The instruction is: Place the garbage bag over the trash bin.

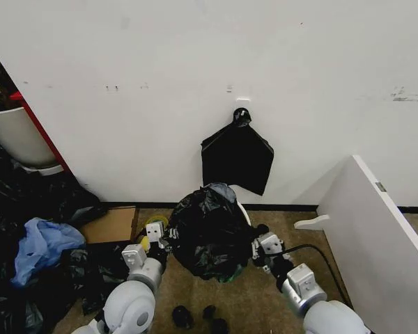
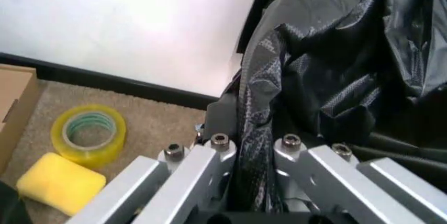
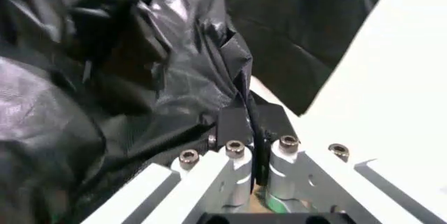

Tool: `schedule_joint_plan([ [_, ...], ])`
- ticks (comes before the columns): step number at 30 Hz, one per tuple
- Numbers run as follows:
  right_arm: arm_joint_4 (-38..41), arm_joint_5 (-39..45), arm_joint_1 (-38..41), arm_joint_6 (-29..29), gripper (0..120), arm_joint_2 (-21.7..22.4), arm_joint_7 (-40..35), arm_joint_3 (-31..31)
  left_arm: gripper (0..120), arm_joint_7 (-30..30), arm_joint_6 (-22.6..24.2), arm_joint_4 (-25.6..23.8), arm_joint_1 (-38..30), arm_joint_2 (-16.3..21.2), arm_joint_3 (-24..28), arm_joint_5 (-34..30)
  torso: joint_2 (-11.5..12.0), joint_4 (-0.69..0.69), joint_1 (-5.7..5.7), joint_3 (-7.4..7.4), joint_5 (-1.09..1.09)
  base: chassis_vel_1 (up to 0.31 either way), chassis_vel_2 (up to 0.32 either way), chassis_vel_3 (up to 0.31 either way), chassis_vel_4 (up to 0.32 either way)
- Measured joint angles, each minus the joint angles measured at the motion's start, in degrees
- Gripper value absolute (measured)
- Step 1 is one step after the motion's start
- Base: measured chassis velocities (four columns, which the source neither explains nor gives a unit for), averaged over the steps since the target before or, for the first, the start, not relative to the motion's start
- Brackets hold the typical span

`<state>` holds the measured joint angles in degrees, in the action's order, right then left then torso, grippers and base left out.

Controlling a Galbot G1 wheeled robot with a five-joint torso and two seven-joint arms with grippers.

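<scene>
The glossy black garbage bag [image 1: 207, 233] is draped over the trash bin, of which a strip of white rim [image 1: 246, 212] shows at the bag's right side. My left gripper [image 1: 168, 243] holds the bag's left edge. In the left wrist view it [image 2: 241, 124] is shut on a crinkled fold of the garbage bag [image 2: 335, 67]. My right gripper [image 1: 256, 241] is at the bag's right edge. In the right wrist view it [image 3: 252, 124] is shut on a thin pleat of the garbage bag [image 3: 140, 77], its dark pads [image 3: 233, 123] pressed together.
A flat black bag bundle [image 1: 237, 158] hangs on the wall behind. A heap of dark bags with blue plastic [image 1: 38, 247] and a white tub [image 1: 17, 136] lie left. Cardboard [image 1: 111, 224], yellow tape [image 2: 89, 132] and a yellow sponge [image 2: 59, 182] sit beside my left arm. A white board [image 1: 376, 236] stands right.
</scene>
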<state>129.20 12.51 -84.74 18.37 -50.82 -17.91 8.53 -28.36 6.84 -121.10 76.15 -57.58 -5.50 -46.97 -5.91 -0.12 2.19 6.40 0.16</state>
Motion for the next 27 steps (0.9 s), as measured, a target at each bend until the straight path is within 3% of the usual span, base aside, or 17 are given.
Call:
schedule_joint_plan([
  [10, -4.65, 2.47, 1.28, -3.02, 0, 0.35, 0.03, 2.1, 3, 5.15, -2.49, -0.36, 0.99, 0.89, -0.96, -2.79, 0.0, 0.0, 0.0, 0.0, -0.01, 0.0, 0.0, 0.0, 0.0],
  [23, -8.91, 9.69, 1.13, -7.96, 0, 0.56, 2.86, 2.53, 3, 6.94, -2.97, -1.76, 1.14, 0.75, -1.3, -7.88, 0.0, 0.0, 0.0, 0.0, 0.0, 0.0, 0.0, 0.0, 0.0],
  [27, -8.6, 10.63, 0.65, -8.75, 10, 0.55, 2.41, 2.59, 3, 5.83, -2.47, -0.8, 0.96, 0.57, -1.29, -8.26, 0.0, 0.0, 0.0, 0.0, -0.01, 0.0, 0.0, 0.0, 0.0],
])
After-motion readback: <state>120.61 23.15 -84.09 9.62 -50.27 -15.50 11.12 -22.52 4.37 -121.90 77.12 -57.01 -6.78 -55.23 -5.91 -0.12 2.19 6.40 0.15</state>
